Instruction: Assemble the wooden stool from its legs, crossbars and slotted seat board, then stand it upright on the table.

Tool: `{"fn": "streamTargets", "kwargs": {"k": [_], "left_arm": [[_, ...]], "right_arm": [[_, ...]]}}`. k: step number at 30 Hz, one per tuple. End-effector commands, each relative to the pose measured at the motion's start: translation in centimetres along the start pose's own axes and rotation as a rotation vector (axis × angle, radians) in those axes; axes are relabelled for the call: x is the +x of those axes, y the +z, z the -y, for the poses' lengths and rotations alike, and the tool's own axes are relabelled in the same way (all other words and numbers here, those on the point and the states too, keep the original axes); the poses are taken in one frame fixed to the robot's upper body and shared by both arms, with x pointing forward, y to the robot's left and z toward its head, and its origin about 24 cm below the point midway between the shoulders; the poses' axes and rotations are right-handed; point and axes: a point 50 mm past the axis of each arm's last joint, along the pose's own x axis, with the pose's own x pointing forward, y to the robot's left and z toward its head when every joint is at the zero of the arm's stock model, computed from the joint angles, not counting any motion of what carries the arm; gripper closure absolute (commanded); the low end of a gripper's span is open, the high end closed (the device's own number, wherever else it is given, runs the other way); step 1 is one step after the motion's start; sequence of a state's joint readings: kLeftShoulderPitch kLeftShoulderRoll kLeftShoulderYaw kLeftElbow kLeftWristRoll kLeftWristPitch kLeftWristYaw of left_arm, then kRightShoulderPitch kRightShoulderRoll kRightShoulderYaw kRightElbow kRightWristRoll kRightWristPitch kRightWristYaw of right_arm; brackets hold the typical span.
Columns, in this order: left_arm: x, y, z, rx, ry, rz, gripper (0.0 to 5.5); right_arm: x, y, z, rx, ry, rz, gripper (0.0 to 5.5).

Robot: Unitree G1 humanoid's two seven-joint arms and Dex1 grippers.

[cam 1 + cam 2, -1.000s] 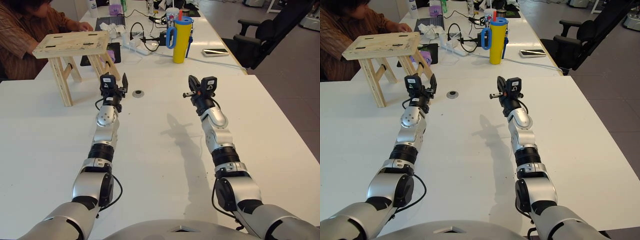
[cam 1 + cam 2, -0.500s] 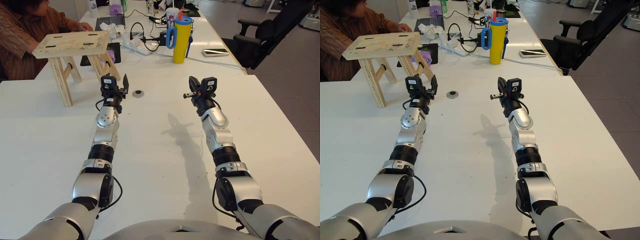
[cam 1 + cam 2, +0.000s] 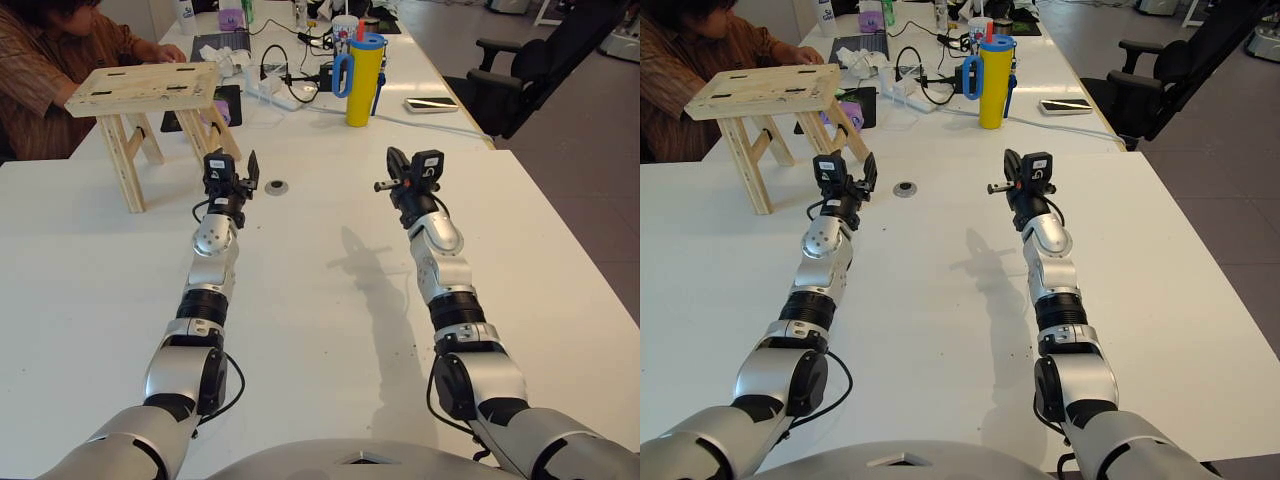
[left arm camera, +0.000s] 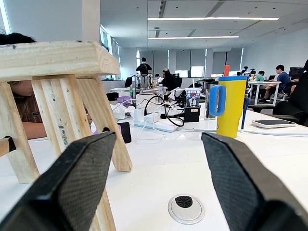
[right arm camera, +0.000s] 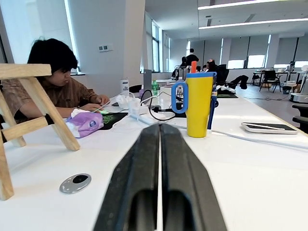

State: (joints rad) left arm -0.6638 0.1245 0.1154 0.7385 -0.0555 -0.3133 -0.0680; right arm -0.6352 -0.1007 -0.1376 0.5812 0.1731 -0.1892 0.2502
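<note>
The fingers [image 4: 82,183] of the left gripper [image 3: 237,170] are spread wide with nothing between them. It hovers low over the worktop [image 3: 300,300], left of centre in the head views. Just beyond it, in the upper left, the wooden stool [image 3: 150,110] stands upright on its legs with the slotted seat board [image 3: 145,87] on top, so the task looks essentially done. The nearest leg [image 3: 222,130] is close to the spread fingers. A sideways swing of that arm could clip it and shove or tip the stool.

A round cable grommet [image 3: 277,187] sits flush in the worktop between the two arms. Right of centre, the right gripper [image 3: 393,165] has its fingers [image 5: 160,178] pressed together on nothing.

Behind, along the top, lie a tangle of cables [image 3: 290,85], a yellow tumbler [image 3: 364,80] and a phone [image 3: 432,104]. They crowd the space beyond the stool to its right, so pushing it that way could foul them. A black office chair [image 3: 520,80] stands off the worktop at the upper right.
</note>
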Motion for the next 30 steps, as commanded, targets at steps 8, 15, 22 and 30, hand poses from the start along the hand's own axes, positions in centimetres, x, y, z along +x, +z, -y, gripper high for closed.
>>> {"fn": "streamTargets", "kwargs": {"k": [8, 15, 22, 30], "left_arm": [[0.2, 0.1, 0.2, 0.000, -0.012, -0.007, 2.21], [0.1, 0.1, -0.2, 0.001, 0.000, -0.009, 2.21], [0.2, 0.1, 0.0, -0.001, -0.006, -0.009, 2.21], [0.4, 0.0, -0.7, 0.005, 0.007, -0.018, 2.21]], "right_arm": [[0.0, 0.1, 0.0, 0.010, -0.013, -0.005, 5.50], [-0.1, -0.2, -0.1, 0.015, -0.008, -0.014, 5.50], [-0.2, -0.3, 0.0, 0.004, -0.025, -0.017, 5.50], [-0.4, -1.0, 2.2, -0.143, -0.311, -0.046, 5.50]]}}
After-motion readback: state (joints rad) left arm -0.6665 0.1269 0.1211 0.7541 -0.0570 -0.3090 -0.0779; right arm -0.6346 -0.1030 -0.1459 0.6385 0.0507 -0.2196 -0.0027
